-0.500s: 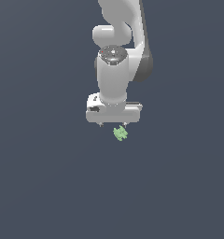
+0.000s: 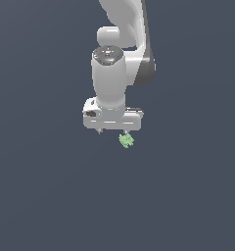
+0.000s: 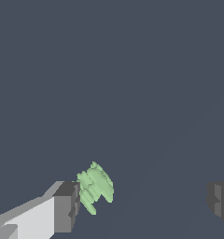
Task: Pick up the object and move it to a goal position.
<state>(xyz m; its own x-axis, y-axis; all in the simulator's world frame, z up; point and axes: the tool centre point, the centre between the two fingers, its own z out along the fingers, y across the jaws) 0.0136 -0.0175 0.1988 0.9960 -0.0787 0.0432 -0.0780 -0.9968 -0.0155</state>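
Arm's shifted a bit sideways vs half a sec ago; gripper [image 2: 112,131] now hangs w/ jaws spread wide, nothing held. Object [image 2: 126,140] sits right at one fingertip [image 3: 66,205], touching or nearly, not centred btwn the two. Looks like pre-grasp; prob needs a sideways nudge before closing, else it'll get knocked off.

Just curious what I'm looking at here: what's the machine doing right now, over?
Fingers spread wide, gripping nothing. Small green object sits right beside one finger pad, far from the other. Nothing in the way.
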